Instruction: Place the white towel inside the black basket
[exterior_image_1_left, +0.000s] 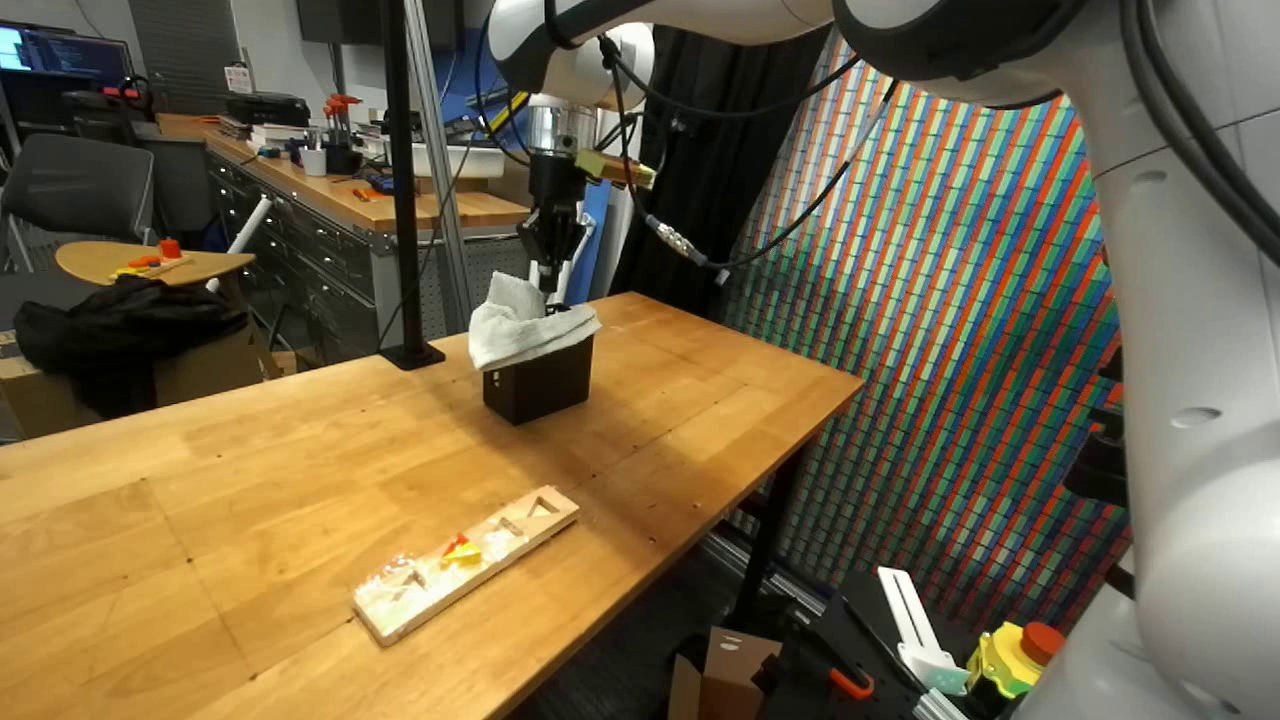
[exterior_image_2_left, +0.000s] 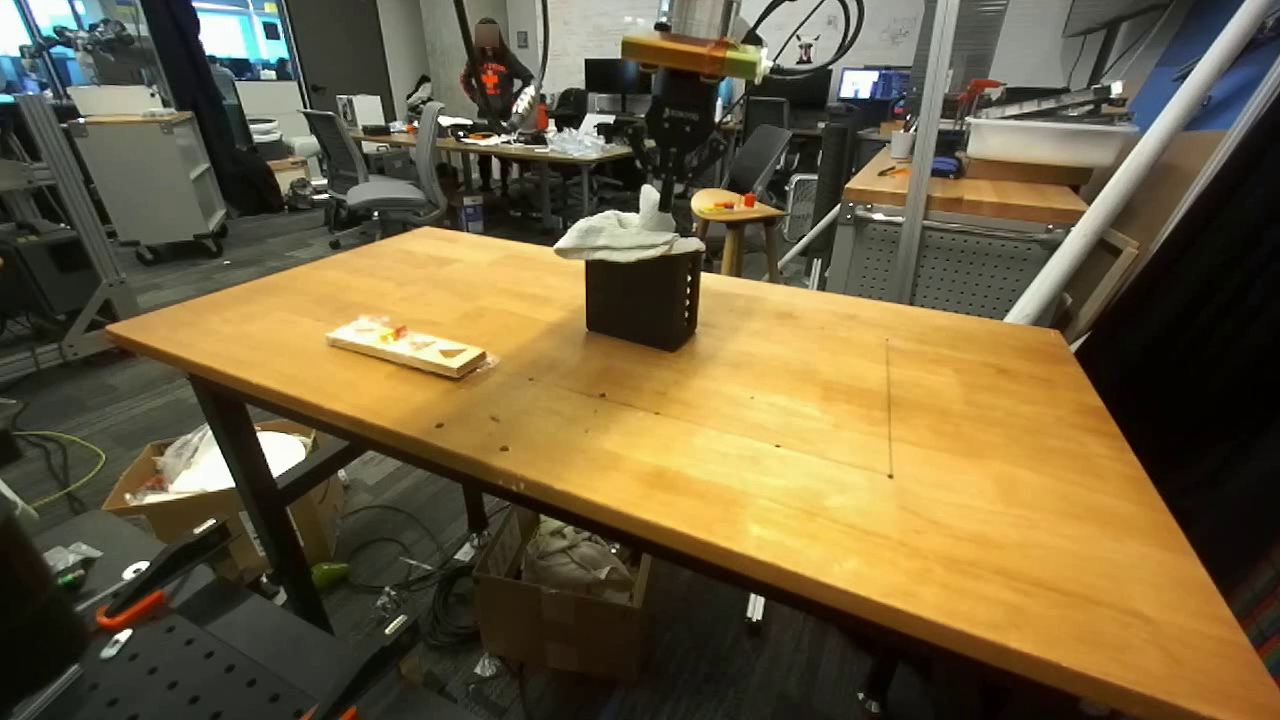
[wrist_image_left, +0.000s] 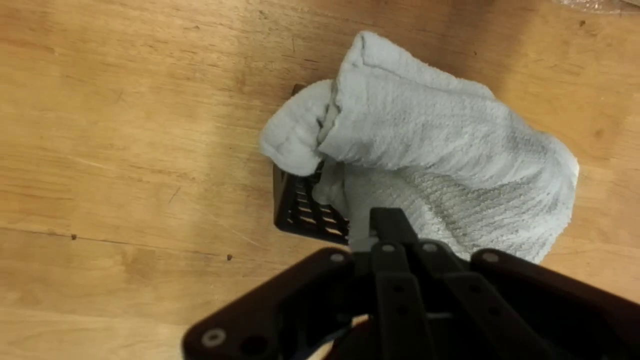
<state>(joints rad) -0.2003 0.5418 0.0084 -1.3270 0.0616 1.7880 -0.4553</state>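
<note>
Near a long edge of the table (exterior_image_2_left: 800, 440), the towel (wrist_image_left: 430, 130) lay on the basket (exterior_image_2_left: 640, 300), hanging past its rim. The gripper (wrist_image_left: 392, 225) was squeezed narrow, right by the towel.

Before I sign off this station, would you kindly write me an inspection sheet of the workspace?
Surface: wooden table, with small dark spots.
Job's things: towel draped over the basket, overhanging, not fully inside; basket upright.
Clutter: board with coloured pieces, on the table.
Gripper: shut; whether it pinches the towel cannot be told.
Cables: cable loop hanging slack; dark tangle on the floor.
Surroundings: person in the background; carton on the floor.
</note>
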